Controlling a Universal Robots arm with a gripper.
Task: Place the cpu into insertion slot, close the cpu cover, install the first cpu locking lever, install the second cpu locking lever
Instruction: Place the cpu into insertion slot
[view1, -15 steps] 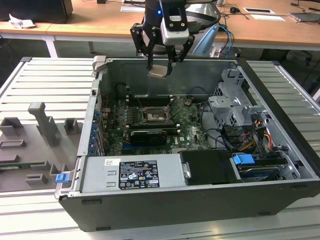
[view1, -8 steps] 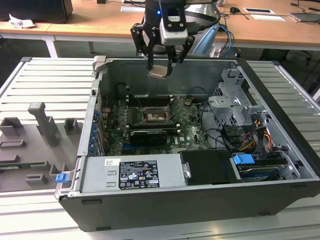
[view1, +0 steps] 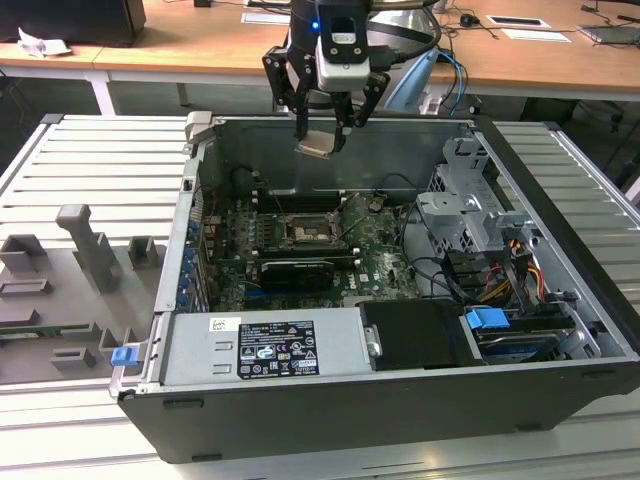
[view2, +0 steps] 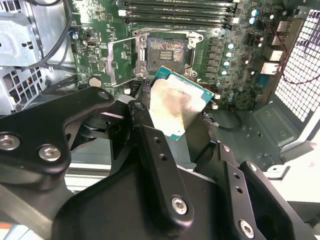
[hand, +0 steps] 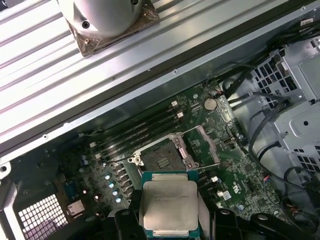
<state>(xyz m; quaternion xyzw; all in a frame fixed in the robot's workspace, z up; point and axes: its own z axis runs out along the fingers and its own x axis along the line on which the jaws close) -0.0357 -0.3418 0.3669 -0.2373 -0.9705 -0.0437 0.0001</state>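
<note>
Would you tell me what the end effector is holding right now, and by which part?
The end effector holds the cpu, pinched at two opposite side edges, with its metal top left uncovered.

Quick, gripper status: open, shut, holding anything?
Gripper: shut on the cpu, held in the air, clear of the empty insertion slot.

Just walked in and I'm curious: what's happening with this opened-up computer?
The robot arm's gripper holds the cpu in the air above the open computer case. The insertion slot on the green motherboard inside is empty, so the chip is not seated yet. The cpu cover appears swung open beside the slot.
</note>
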